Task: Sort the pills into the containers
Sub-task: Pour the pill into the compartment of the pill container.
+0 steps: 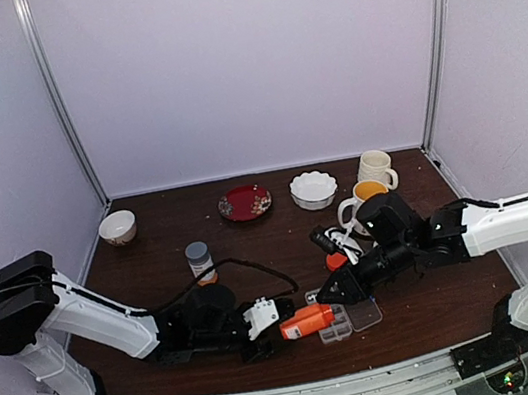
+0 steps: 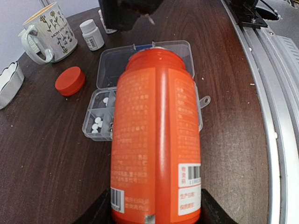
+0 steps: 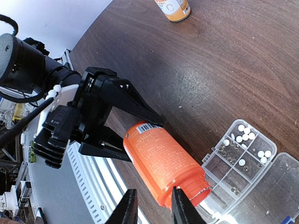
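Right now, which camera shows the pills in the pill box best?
The right wrist view: the pills lie unobstructed in the open pill box. In the left wrist view the orange bottle hides most of them. The top view is too distant to show them.

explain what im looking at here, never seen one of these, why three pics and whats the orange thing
These are two robot arms bolted at the near edge of a dark table. One picture looks down from above; the other two come from a camera on each wrist. The left gripper holds an open orange bottle tipped on its side, mouth over a clear pill box whose lid lies open. White pills sit in some compartments. The right gripper is open beside the bottle's mouth. Also on the table: the orange cap, mugs, small dishes and other bottles.
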